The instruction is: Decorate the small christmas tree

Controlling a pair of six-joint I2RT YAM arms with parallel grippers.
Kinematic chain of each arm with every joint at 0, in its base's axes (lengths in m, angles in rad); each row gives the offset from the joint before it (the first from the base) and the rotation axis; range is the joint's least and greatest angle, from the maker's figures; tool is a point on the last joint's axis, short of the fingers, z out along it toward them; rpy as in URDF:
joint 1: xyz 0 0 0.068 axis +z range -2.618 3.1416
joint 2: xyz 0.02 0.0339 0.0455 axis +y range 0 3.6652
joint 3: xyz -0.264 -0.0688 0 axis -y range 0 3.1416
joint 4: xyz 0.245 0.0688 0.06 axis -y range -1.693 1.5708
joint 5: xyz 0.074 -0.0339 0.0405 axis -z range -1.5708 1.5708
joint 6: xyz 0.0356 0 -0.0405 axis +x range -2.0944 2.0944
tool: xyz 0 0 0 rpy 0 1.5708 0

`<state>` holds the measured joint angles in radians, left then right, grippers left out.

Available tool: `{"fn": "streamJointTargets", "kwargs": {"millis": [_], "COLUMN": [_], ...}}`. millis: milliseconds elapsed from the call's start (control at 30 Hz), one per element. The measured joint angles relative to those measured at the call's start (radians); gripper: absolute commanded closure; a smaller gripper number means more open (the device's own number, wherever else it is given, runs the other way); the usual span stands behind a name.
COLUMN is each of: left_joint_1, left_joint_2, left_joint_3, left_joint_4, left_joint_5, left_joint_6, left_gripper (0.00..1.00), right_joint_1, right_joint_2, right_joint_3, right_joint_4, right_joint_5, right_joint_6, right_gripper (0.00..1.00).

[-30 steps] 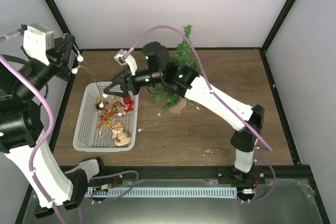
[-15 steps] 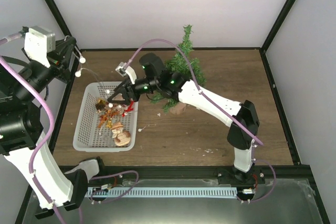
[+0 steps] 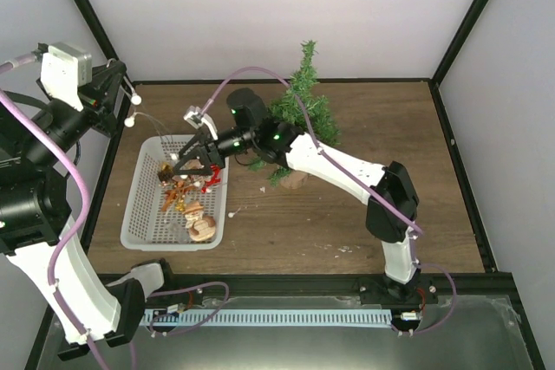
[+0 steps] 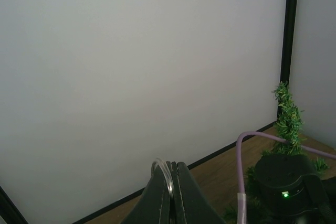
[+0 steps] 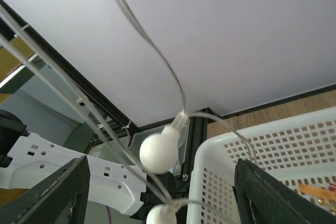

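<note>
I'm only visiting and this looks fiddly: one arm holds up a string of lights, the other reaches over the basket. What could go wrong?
The string of lights, pinched by the left gripper with jaws shut, trails over the white basket and might snag the ornaments there. The right gripper, jaws open, could miss so thin a wire. The right arm passes close by the small christmas tree and might tip it.

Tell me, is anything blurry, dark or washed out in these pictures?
Top external view: even light, sharp, no glare on the wooden table. Left wrist view: mostly flat white wall, with the small christmas tree slightly soft. Right wrist view: thin strands of the light string blur near the lens.
</note>
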<state>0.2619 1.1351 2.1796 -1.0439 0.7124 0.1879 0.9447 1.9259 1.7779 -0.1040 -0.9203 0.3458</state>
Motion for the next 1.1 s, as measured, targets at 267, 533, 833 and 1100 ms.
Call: {"fn": "streamJointTargets", "kwargs": {"millis": [267,533,833,1100], "left_joint_1": [0.0,0.0,0.0,0.0], "left_joint_2": [0.01,0.02,0.024,0.019], "left_joint_3": [0.01,0.01,-0.005,-0.032], "left_joint_4": [-0.009,-0.014,-0.005,-0.004], "left_joint_5": [0.0,-0.001,0.001,0.002], "left_joint_6": [0.003,0.003,-0.001,0.0], "left_gripper": [1.0,1.0,1.0,1.0], "right_joint_1": [0.0,0.001,0.035,0.062], "right_joint_2": [0.045,0.04,0.042,0.042], "right_joint_3": [0.048,0.044,0.098,0.174], "right_joint_4": [0.034,0.055,0.038,0.017], "right_joint_5": [-0.07,-0.141,-0.227,-0.244], "right_joint_6": [0.039,0.066,0.083,0.074], "right_gripper": [0.33,0.36,0.37,0.43]}}
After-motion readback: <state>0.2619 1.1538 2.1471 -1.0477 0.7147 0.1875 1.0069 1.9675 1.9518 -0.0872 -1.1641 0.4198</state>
